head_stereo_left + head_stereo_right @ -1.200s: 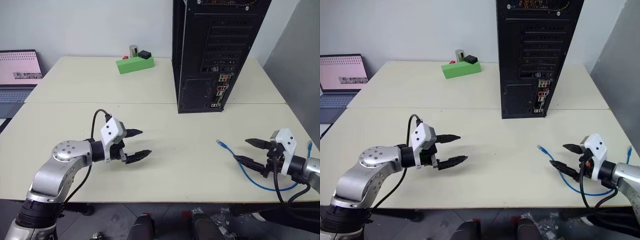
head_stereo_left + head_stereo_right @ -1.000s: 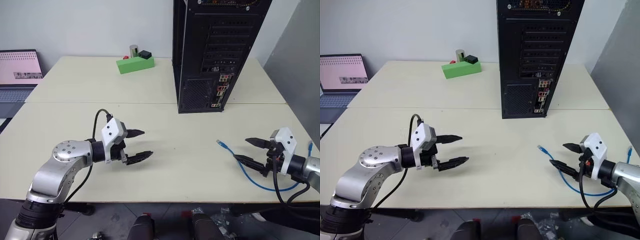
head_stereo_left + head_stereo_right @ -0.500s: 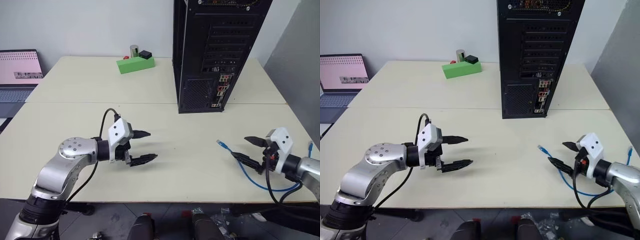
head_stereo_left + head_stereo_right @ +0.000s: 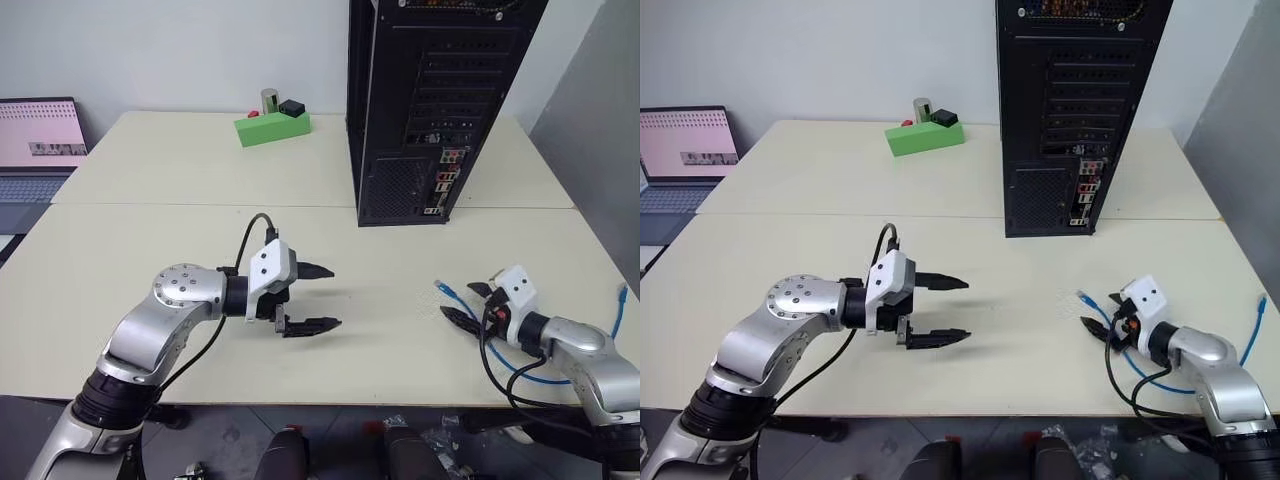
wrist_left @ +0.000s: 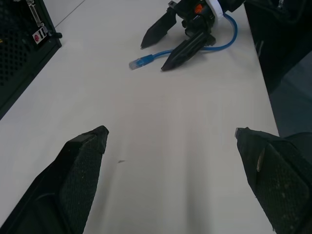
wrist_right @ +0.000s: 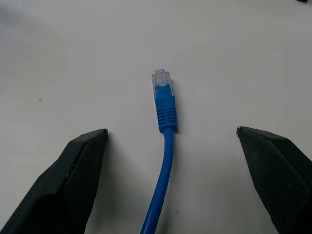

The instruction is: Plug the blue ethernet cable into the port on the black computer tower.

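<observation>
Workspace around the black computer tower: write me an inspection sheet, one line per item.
Surface: two pale tables pushed together, a seam between them.
Job's things: blue ethernet cable lies loose on the table, its clear plug between the right claw's fingers, not gripped. Black computer tower stands upright, rear ports facing the robot.
Clutter: green block with a small metal cylinder and a black part on top, at the far side.
Grippers: left claw open above the table, holding nothing. Right claw open around the plug.
Cables: black wires run along both arms.
Surroundings: open laptop at the left, wall behind.
</observation>
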You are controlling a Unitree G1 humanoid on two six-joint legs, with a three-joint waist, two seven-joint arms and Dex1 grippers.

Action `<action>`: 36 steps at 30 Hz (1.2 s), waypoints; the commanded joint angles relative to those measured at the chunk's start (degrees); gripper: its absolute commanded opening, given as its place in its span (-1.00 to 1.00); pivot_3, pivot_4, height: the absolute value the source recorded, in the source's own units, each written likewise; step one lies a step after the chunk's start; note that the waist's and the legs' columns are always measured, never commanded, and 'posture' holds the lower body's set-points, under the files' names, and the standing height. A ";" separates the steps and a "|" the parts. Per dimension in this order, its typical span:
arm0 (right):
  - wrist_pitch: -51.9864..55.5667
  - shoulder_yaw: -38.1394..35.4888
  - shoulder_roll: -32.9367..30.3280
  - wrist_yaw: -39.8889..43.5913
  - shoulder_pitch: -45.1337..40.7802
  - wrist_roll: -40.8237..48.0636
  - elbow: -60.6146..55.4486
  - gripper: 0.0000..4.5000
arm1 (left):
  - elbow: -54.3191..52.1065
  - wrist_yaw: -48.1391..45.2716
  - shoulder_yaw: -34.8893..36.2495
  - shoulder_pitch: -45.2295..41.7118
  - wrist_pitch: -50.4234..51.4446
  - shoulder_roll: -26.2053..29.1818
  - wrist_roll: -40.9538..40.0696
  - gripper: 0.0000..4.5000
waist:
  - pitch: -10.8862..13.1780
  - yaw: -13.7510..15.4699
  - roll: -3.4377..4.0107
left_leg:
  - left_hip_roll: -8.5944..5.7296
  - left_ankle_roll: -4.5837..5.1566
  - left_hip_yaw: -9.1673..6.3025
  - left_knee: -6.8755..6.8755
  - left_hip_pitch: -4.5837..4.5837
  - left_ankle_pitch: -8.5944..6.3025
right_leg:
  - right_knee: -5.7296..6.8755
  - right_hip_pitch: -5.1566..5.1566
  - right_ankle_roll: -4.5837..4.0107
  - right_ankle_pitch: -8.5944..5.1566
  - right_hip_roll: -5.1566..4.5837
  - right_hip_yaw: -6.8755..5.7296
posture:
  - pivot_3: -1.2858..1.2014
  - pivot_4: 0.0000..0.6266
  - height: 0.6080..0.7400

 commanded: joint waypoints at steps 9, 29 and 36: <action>-1.50 0.23 -0.23 2.31 -0.36 -1.95 0.55 -0.05 | 2.10 -3.64 -0.45 -1.36 -3.32 -1.23 0.09 1.00 | 0.00 0.00 0.00 | 0.00 0.00 0.00 0.00 0.00 0.00 | 0.00 0.00 0.00 0.00 0.00 0.00 | 0.03 -0.52 1.00; 5.46 9.09 -1.90 10.62 -8.07 0.81 -15.71 -0.98 | 18.13 -9.69 -8.69 -10.56 -12.90 -8.05 8.89 1.00 | 0.00 -0.05 0.00 | -0.01 0.00 -0.04 0.03 -0.01 0.00 | 0.02 0.00 0.00 0.00 0.02 -0.04 | 0.03 -0.52 1.00; 9.70 13.59 0.66 9.43 -10.65 1.04 -20.37 -0.98 | 22.92 -9.54 -10.42 -13.32 -15.00 -11.64 11.67 1.00 | 0.00 0.00 0.00 | -0.02 0.00 -0.07 0.04 -0.03 0.00 | 0.01 0.00 0.00 0.00 0.02 -0.07 | 0.03 -0.52 1.00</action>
